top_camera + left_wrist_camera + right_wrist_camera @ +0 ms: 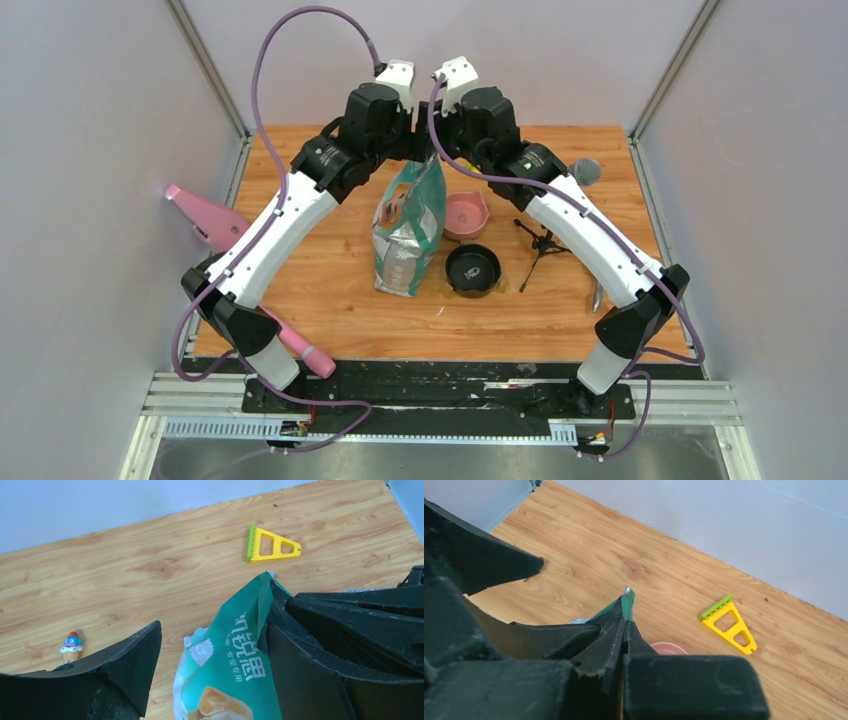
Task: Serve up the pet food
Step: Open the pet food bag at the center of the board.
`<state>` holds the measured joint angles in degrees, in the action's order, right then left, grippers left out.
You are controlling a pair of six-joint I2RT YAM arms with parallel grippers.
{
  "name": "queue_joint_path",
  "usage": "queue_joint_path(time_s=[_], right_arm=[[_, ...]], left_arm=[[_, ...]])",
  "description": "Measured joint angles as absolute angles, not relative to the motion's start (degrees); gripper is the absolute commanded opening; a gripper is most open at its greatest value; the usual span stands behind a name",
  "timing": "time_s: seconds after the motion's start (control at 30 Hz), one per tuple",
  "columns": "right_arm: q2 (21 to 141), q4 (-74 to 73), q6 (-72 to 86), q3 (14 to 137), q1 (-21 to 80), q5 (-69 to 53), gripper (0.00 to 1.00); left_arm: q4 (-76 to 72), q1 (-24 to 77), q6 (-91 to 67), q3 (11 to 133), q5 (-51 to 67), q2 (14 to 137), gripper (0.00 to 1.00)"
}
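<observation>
The teal-green and white bag [408, 228] with a golden dog stands upright mid-table. The pet food is hidden inside it; no kibble shows. My right gripper [440, 152] is shut on the bag's top edge, and the teal corner [626, 600] sticks out past its closed fingertips [624, 625]. My left gripper [412, 152] is open around the bag's top [235, 650]. Its left finger [125, 665] is apart from the bag and its right finger [310, 675] is against the bag. A pink bowl [466, 213] and a black bowl [472, 268] sit just right of the bag.
A yellow triangular tool [272, 545] lies on the far table and also shows in the right wrist view [729, 625]. A small toy figure [72, 645] stands at the far left. A microphone [585, 172] and a black tripod [540, 245] lie right. Pink items [205, 218] lie left.
</observation>
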<state>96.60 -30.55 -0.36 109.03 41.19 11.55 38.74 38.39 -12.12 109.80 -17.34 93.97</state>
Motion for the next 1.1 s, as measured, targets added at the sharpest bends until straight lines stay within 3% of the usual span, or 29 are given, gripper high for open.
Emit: queue_joint_path(time_s=[0.27, 0.6, 1.1], right_arm=[[96.23, -28.34, -0.36, 107.66, 41.17, 10.70, 0.00], [94.52, -25.21, 1.45, 104.33, 39.88, 8.38, 0.00], [94.11, -24.84, 2.94, 103.85, 39.07, 6.28, 0.00]], left_arm=[[38.54, 38.61, -15.59, 109.60, -20.47, 92.75, 0.99], [33.69, 35.40, -20.80, 106.98, -14.55, 87.55, 1.00], [38.39, 33.74, -22.87, 108.64, -6.04, 94.28, 1.00]])
